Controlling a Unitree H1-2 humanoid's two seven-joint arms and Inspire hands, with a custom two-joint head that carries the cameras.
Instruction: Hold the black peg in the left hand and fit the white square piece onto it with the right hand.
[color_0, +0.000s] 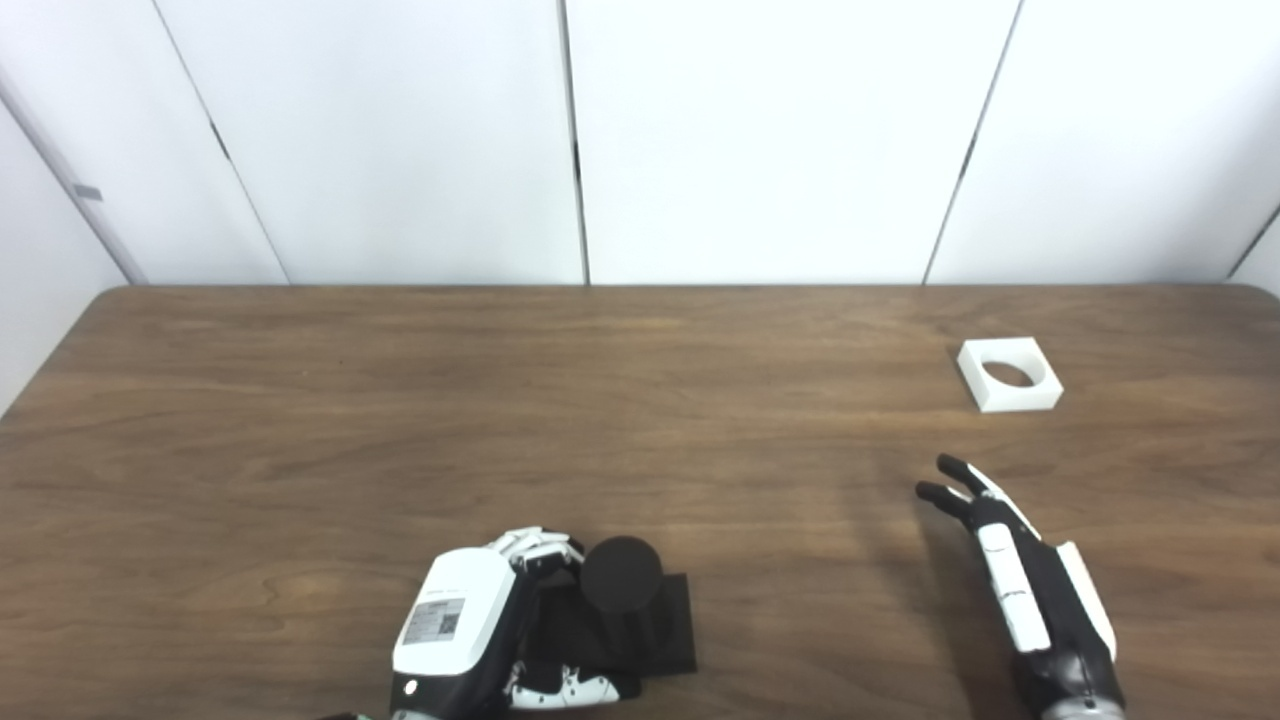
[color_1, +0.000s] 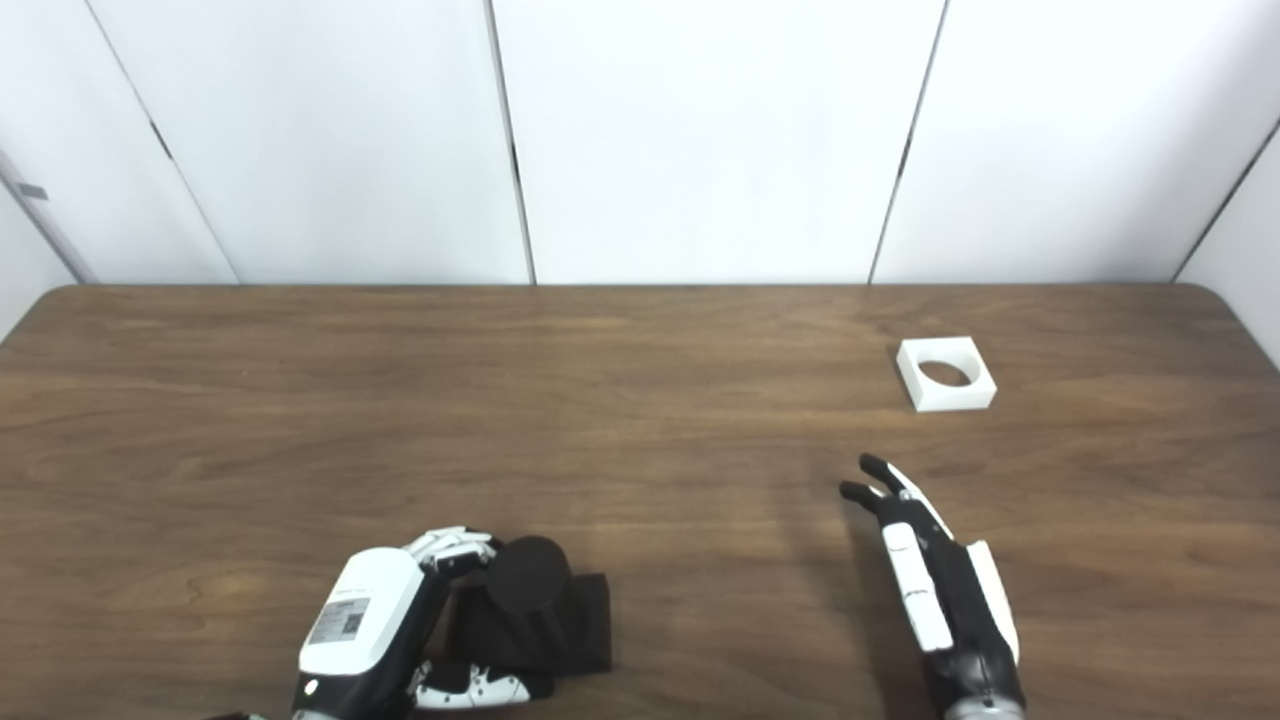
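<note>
The black peg (color_0: 622, 572) is a round post standing upright on a black square base (color_0: 675, 625), at the near middle of the table. My left hand (color_0: 480, 625) is on its left side, with fingers curled against the post and thumb along the base's front edge. The white square piece (color_0: 1008, 374) with a round hole lies flat at the far right, also seen in the right eye view (color_1: 946, 373). My right hand (color_0: 1020, 580) is open and empty, fingers stretched out, hovering nearer to me than the piece and slightly left of it, well apart from it.
The brown wooden table (color_0: 500, 400) fills the view, its far edge against white wall panels (color_0: 760, 140). Nothing else stands on the table.
</note>
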